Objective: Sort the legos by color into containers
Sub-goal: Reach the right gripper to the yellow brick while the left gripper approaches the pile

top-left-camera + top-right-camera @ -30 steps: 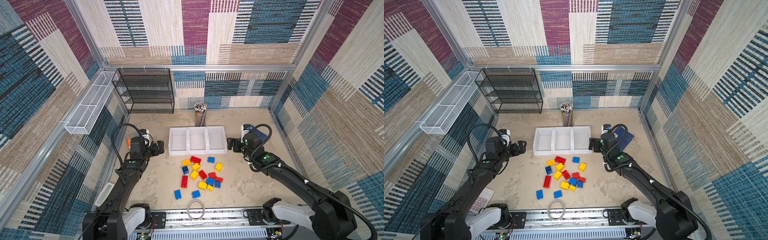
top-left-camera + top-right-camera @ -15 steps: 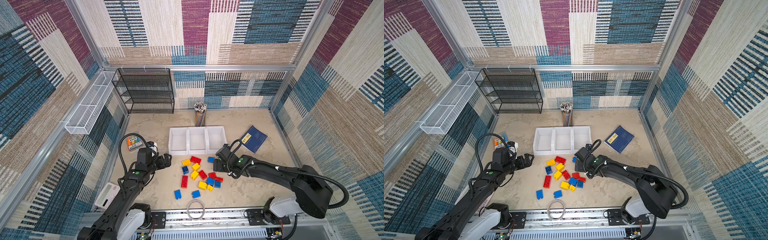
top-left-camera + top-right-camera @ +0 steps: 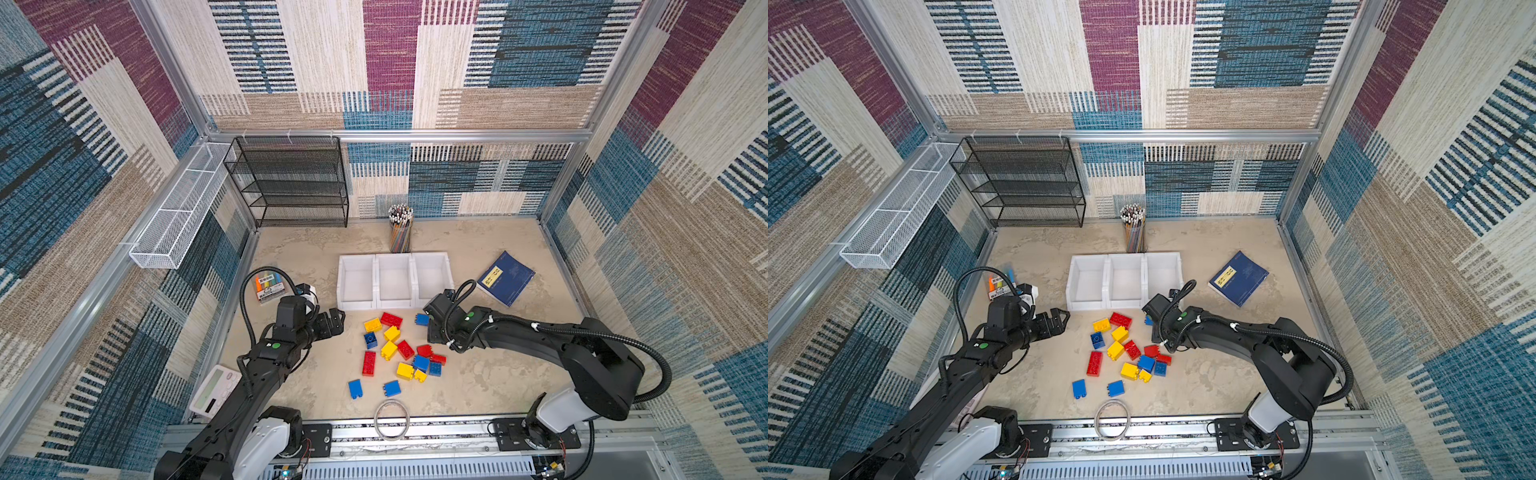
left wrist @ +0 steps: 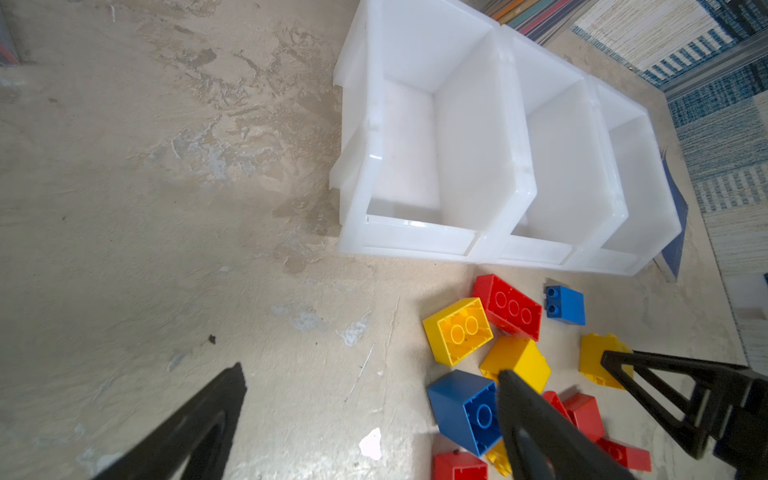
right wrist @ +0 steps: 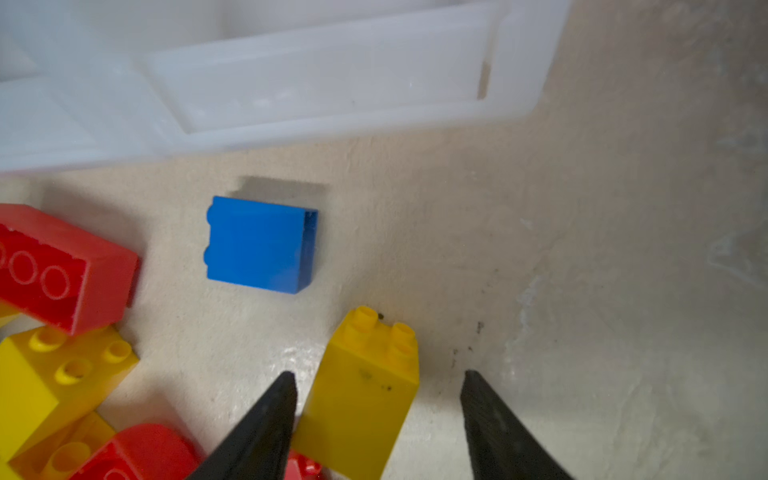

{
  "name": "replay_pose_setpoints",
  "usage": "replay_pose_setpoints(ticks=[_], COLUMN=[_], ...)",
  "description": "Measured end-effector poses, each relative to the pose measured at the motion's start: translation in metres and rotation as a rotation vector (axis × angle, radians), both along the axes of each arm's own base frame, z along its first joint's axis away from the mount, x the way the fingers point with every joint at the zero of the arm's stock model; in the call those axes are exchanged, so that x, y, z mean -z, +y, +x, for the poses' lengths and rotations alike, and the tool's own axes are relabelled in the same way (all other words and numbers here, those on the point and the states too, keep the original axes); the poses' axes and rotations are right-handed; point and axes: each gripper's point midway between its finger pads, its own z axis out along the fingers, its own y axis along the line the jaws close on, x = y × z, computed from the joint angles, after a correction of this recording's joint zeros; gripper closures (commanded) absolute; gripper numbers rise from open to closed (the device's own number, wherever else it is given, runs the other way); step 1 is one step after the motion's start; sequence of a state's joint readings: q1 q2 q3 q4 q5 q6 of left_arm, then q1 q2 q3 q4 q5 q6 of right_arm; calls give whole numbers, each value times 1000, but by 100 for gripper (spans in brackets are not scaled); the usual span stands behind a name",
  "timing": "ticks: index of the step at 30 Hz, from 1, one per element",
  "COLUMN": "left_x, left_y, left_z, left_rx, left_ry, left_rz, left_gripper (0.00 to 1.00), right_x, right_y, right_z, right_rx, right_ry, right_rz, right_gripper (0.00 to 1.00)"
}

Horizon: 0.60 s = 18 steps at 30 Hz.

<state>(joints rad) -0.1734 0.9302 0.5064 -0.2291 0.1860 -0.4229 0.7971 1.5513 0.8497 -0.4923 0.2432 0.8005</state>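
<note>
Right gripper (image 5: 378,372) part-open astride yellow brick (image 5: 361,399), narrower than before; blue brick (image 5: 259,245), bins (image 5: 332,120) close by. Left gripper (image 4: 370,369) wide, empty.

A beige, mottled tabletop (image 3: 299,257) was seen, on which three white plastic bins (image 3: 394,303) were set touching in a row. Red, yellow and blue bricks (image 3: 390,350) were scattered just in front of them. A cup of pencils (image 3: 401,235) was stood just behind the bins, and a blue booklet (image 3: 505,277) was laid to their right in both top views. A highlighter pack (image 3: 268,286), a calculator (image 3: 214,392), a wire ring (image 3: 391,419) and a black mesh rack (image 3: 291,183) were placed near the edges.
</note>
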Motion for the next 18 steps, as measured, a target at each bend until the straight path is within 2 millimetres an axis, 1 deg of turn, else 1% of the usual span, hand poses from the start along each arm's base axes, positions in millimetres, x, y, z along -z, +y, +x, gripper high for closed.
replay_pose_setpoints(ticks=[2, 7, 13, 16, 18], left_x=[0, 3, 4, 4, 4], left_y=[-1, -3, -4, -5, -5], left_z=[0, -2, -3, -3, -3], left_rx=[3, 5, 7, 8, 8], left_ry=[1, 9, 14, 15, 13], left_rz=[0, -3, -3, -5, -5], left_gripper=[3, 3, 3, 4, 4], right_x=[0, 4, 3, -4, -17], right_y=[0, -3, -3, -4, -1], right_z=[0, -3, -3, 0, 5], right_rx=[1, 1, 1, 4, 1], right_ry=[-1, 7, 0, -17, -48], right_rz=[-3, -11, -5, -2, 7], right_gripper=[54, 62, 65, 66, 66])
